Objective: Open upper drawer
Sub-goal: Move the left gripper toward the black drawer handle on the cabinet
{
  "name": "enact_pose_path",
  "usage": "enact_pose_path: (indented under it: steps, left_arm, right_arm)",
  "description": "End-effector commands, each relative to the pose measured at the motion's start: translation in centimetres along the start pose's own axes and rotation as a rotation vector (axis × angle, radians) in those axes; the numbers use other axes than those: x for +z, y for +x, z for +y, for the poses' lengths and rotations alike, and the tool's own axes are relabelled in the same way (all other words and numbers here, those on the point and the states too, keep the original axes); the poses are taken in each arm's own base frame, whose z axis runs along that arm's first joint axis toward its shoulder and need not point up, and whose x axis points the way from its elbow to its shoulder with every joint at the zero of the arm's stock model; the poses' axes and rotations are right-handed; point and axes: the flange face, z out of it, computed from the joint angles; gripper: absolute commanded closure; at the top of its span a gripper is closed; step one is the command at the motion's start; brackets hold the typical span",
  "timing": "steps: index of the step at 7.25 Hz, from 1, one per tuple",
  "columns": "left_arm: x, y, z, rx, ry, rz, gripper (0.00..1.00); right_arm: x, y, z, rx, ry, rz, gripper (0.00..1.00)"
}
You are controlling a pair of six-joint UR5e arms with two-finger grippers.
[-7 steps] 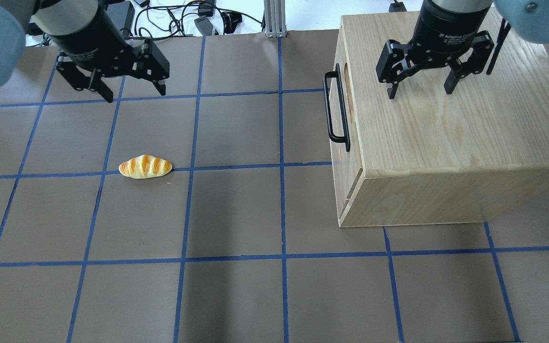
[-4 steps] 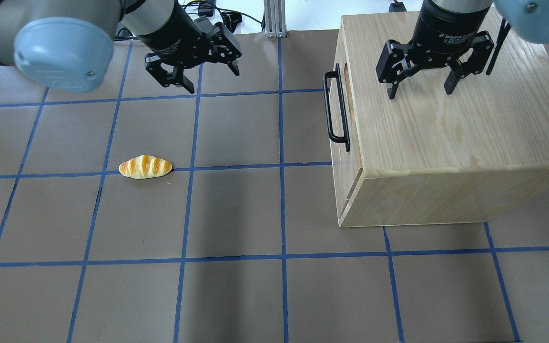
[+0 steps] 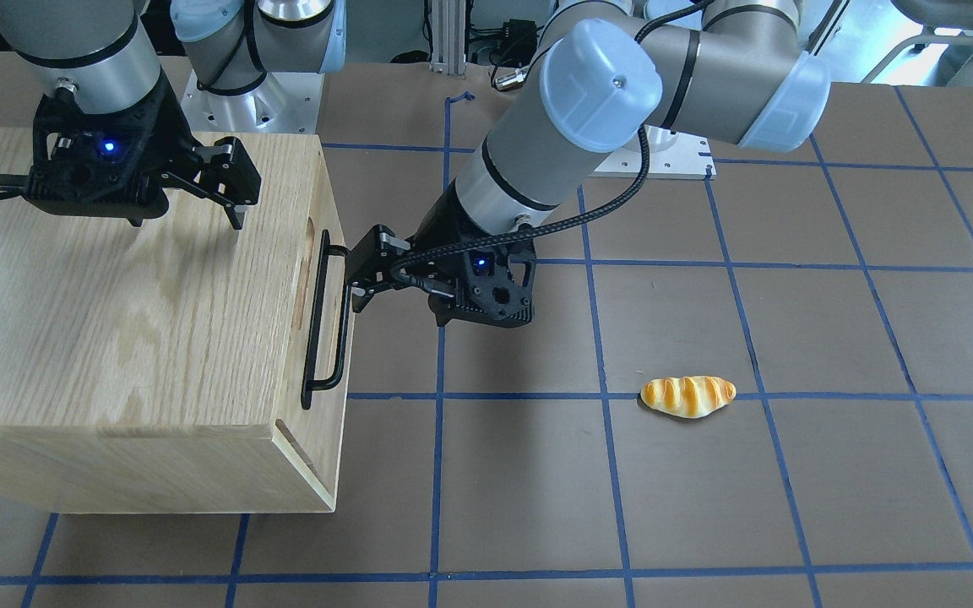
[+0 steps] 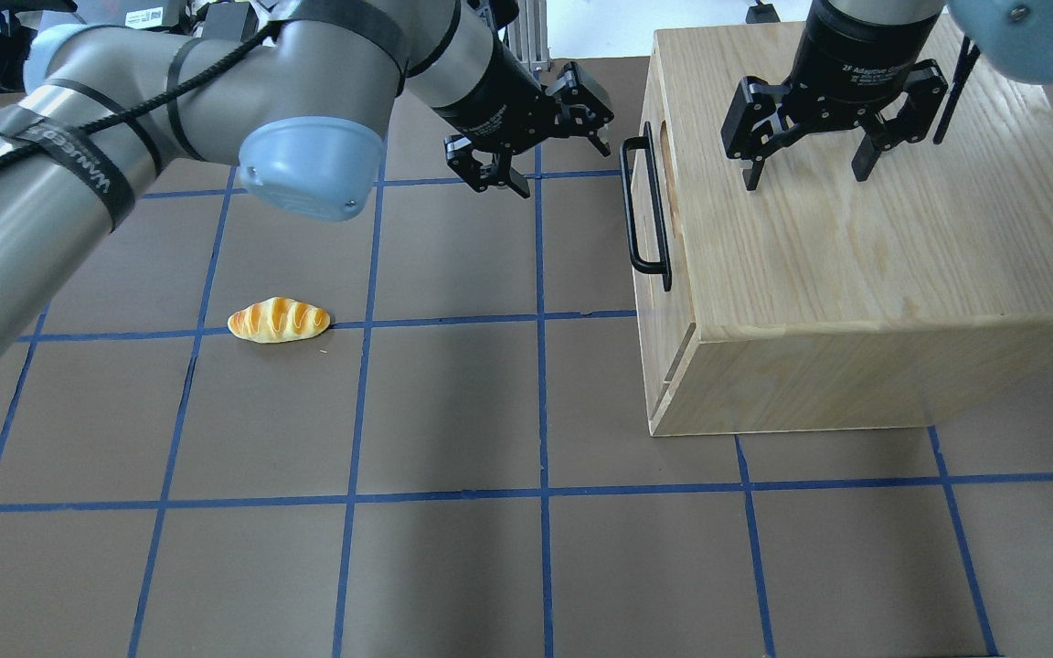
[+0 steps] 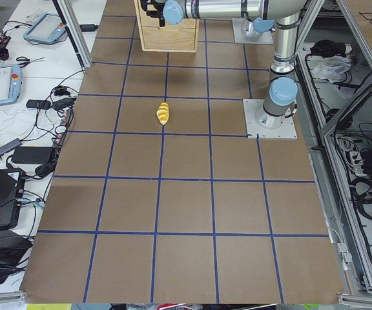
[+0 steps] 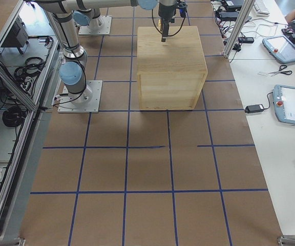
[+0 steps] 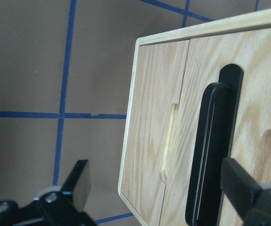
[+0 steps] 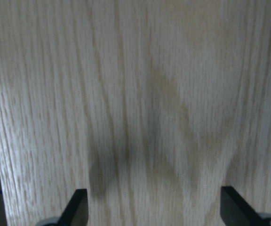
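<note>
The upper drawer's oak front (image 7: 262, 84) is shut, flush in the oak cabinet (image 4: 856, 265). Its long black bar handle (image 4: 645, 208) (image 3: 324, 325) (image 7: 211, 150) faces the table's middle. My left gripper (image 4: 565, 169) (image 3: 358, 283) (image 7: 158, 178) is open and empty. It points at the handle's far end from just in front, with a small gap and no grip on it. My right gripper (image 4: 805, 178) (image 3: 187, 221) (image 8: 154, 197) is open and empty, hovering just above the cabinet's top.
A toy bread roll (image 4: 278, 320) (image 3: 687, 396) lies on the brown, blue-taped table, left of the cabinet in the overhead view. A narrow panel with a finger slot (image 7: 168, 141) sits below the handle. Cables lie past the table's far edge.
My left arm has swung from the far left across the table to the drawer handle, with the gripper still open. The right arm, cabinet and roll have not moved.
</note>
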Motion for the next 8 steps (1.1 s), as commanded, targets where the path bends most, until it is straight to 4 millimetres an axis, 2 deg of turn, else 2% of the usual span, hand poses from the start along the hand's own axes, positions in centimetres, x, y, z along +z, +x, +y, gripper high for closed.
enact_pose_path:
  steps: [1, 4, 6, 8]
  left_arm:
    - [2.2, 0.2, 0.4, 0.012, -0.003, 0.002, 0.0]
    - [3.1, 0.2, 1.0, 0.016, -0.02, 0.006, 0.0]
    - [4.2, -0.3, 0.7, 0.017, -0.034, -0.006, 0.0]
    - [5.1, 0.9, 1.9, 0.041, -0.05, -0.006, 0.0]
  right_arm:
    - [0.0, 0.0, 0.0, -0.002, -0.001, 0.0, 0.0]
    - [0.0, 0.0, 0.0, 0.0, -0.001, 0.0, 0.0]
    - [0.0, 0.0, 0.0, 0.0, 0.001, 0.0, 0.0]
    - [0.0, 0.0, 0.0, 0.0, 0.001, 0.0, 0.0]
